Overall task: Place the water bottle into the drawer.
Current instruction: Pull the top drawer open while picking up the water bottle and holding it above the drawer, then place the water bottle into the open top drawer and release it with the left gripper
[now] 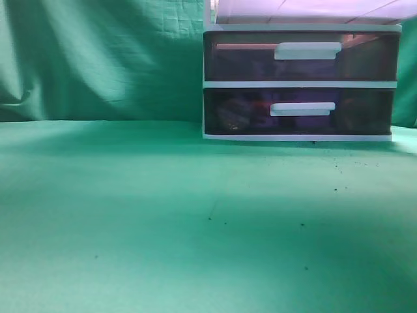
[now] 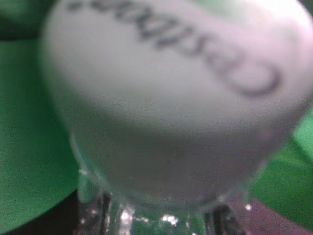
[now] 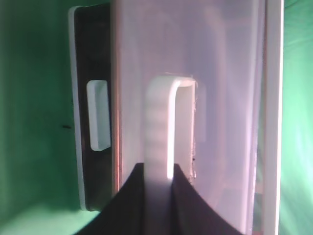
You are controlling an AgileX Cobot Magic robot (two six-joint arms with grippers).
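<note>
The water bottle's white cap (image 2: 171,93) with dark lettering fills the left wrist view, very close and blurred, with the clear neck below it. My left gripper (image 2: 161,223) shows only as dark fingers on either side of the neck and looks shut on the bottle. My right gripper (image 3: 159,196) is shut on the white handle (image 3: 159,122) of a pale translucent drawer (image 3: 225,98). In the exterior view that top drawer (image 1: 313,10) juts forward at the upper edge. Neither arm nor the bottle shows in the exterior view.
The white-framed drawer unit (image 1: 300,85) stands at the back right on the green cloth (image 1: 163,215). Its two dark lower drawers are shut, each with a white handle (image 1: 306,50). One such handle also shows in the right wrist view (image 3: 98,115). Green cloth hangs behind.
</note>
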